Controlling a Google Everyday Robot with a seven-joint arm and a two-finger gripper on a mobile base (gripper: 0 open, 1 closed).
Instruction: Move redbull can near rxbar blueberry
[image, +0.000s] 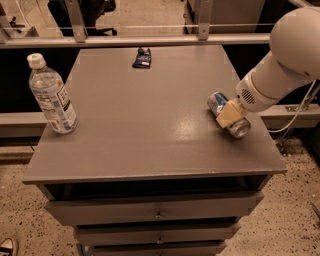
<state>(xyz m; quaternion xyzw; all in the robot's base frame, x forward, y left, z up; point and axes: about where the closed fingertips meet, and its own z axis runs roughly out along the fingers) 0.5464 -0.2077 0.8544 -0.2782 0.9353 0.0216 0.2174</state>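
The redbull can lies tilted on its side at the right edge of the grey table, its silver end towards me. My gripper comes in from the right on the white arm and is shut across the can's middle, with one cream finger over it. The rxbar blueberry, a small dark blue crinkled wrapper, lies at the far middle of the table, well away from the can.
A clear plastic water bottle stands upright at the table's left edge. Drawers sit below the front edge. A metal rail runs behind the table. A cable hangs at the right.
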